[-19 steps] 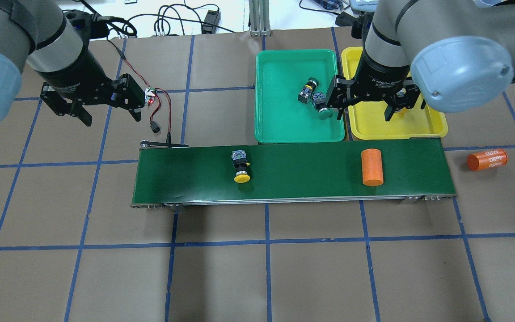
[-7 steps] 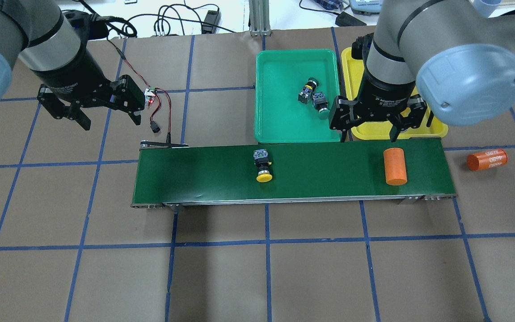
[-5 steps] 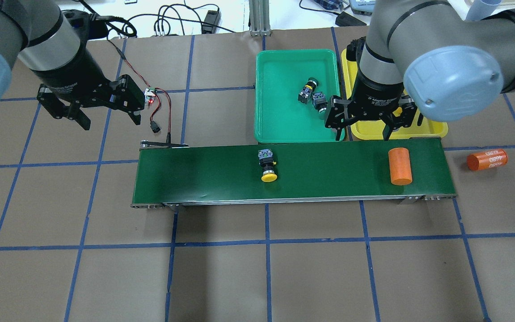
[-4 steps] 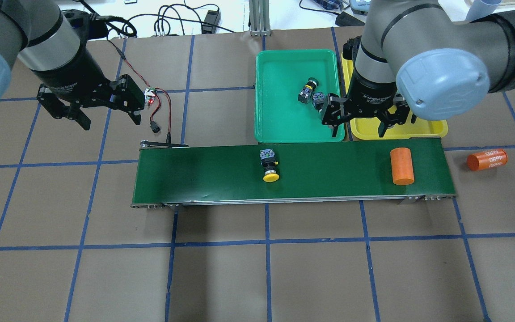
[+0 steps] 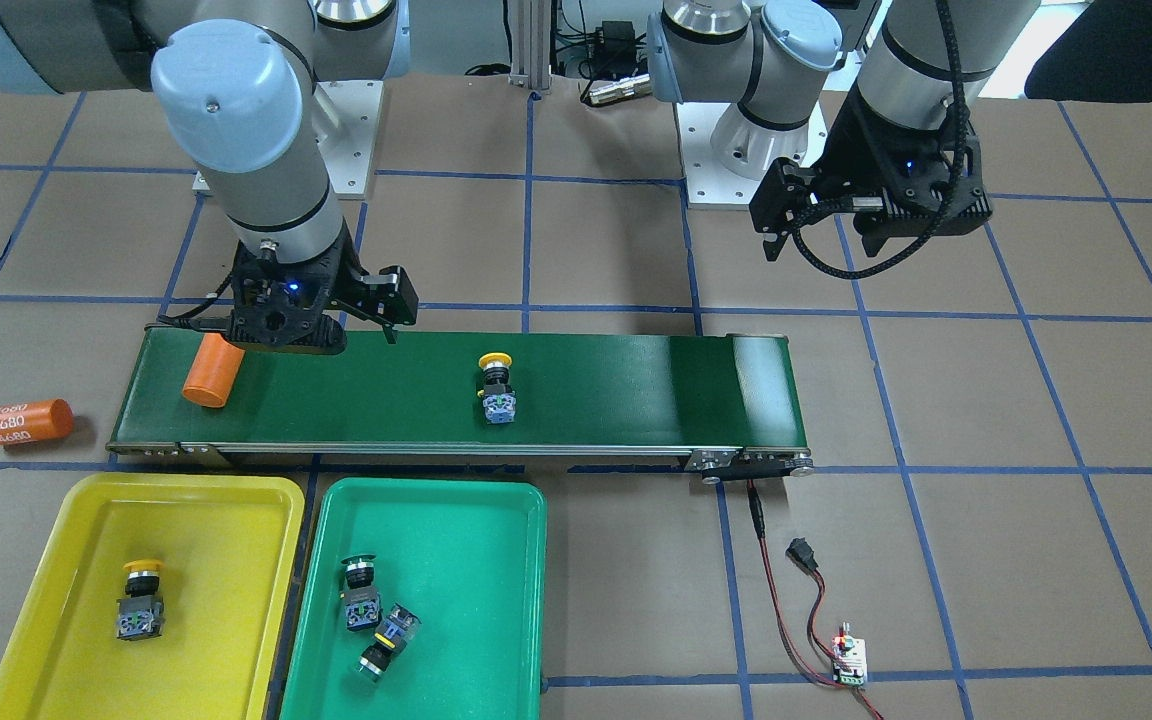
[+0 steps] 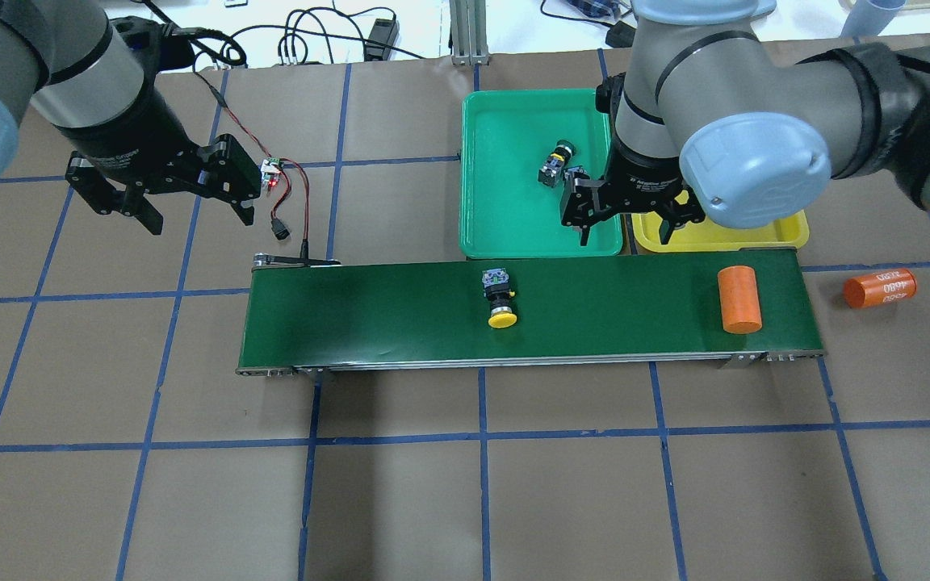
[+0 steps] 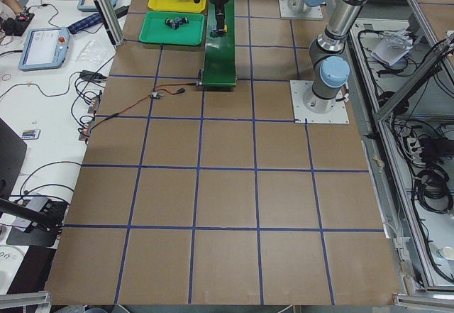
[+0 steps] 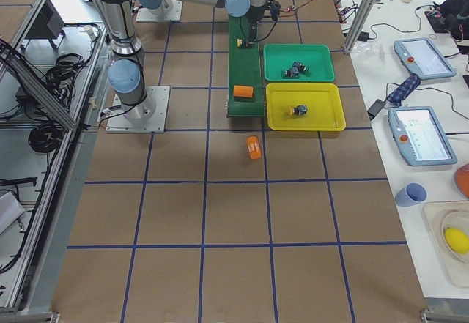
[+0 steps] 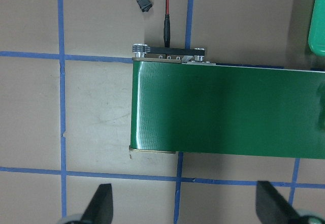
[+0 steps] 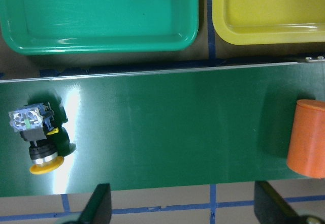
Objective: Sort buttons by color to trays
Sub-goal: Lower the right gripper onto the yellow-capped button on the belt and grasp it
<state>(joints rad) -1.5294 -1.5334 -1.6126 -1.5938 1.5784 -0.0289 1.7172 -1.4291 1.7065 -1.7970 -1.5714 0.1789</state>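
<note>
Brown paper gridded with blue tape covers the desk (image 6: 190, 484), and a long dark-green conveyor belt (image 6: 368, 315) runs across the middle of it. On the belt, roughly halfway along, lies a yellow-capped push-button with a black body (image 6: 500, 298). It's on its side, cap toward the robot and blue-grey contact block toward the trays.

Across the belt from the robot, two trays sit side by side. The shallow green plastic tray (image 5: 476, 560) holds two green-capped push-buttons (image 5: 361, 592), both lying down, just beside each other. The bright yellow plastic tray (image 5: 226, 560) holds one more yellow-capped button (image 5: 141, 600), lying alone near its middle.

Over to the right fingers (image 10: 99, 206): spread wide, gripping nothing, hanging above the belt's far edge where the two trays meet. Their wrist camera sees the belt's yellow button off to one side and a plain orange cylinder (image 6: 739, 299) at the other, lying near the belt's right end.

A second orange cylinder printed "4680" (image 6: 879, 288) lies on the desk past that end.

The left fingers (image 9: 101, 206) are also wide apart and empty, hovering off the belt's left end near a red-and-black wire (image 6: 295, 190).
</note>
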